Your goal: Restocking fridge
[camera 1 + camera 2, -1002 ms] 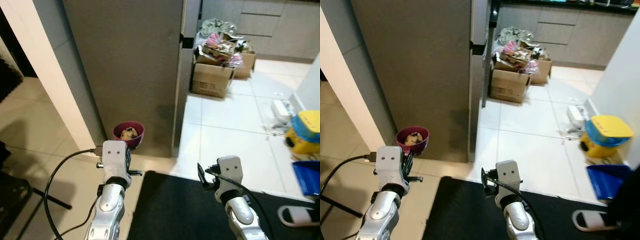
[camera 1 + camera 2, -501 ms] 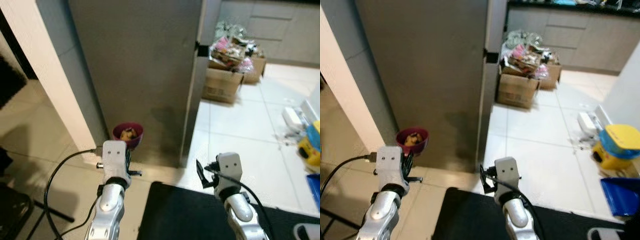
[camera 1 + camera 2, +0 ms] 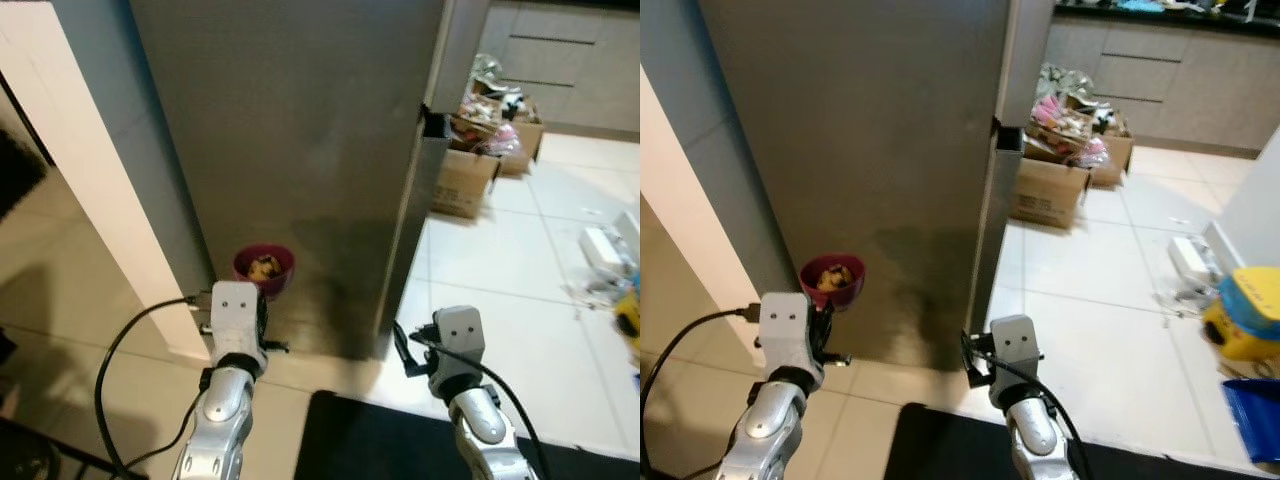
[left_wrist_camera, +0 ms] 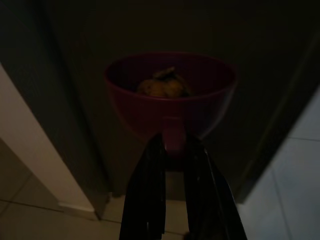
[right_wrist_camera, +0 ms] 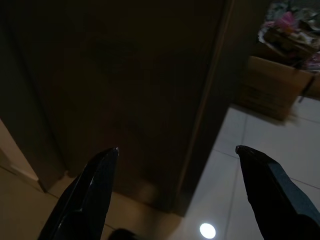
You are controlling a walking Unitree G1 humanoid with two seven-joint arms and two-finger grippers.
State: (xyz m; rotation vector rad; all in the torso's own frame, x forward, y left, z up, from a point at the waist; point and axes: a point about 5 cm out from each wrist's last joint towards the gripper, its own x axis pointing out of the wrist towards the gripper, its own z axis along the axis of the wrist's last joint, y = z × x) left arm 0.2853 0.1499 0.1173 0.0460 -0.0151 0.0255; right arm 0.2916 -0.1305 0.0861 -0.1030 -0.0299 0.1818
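Observation:
A magenta bowl (image 3: 263, 268) with brownish food in it hangs low in front of the tall grey fridge (image 3: 300, 150). My left gripper (image 4: 172, 145) is shut on a tab at the bowl's rim (image 4: 170, 95), holding it level. The right gripper (image 5: 175, 150) is open with nothing between its fingers, pointed at the fridge's lower corner, and sits low on the right (image 3: 403, 350). The fridge doors are closed; a dark notch (image 3: 432, 125) shows on the door edge.
A cream wall post (image 3: 90, 180) stands left of the fridge. Cardboard boxes (image 3: 470, 180) full of clutter sit on the white tiles beyond the fridge. A black mat (image 3: 400, 440) lies under me. A yellow-and-blue object (image 3: 1245, 320) is at right.
The whole view has shifted: the fridge now looms larger and the boxes have slid right, so the camera moved. Both grippers keep the same pose, the bowl still held.

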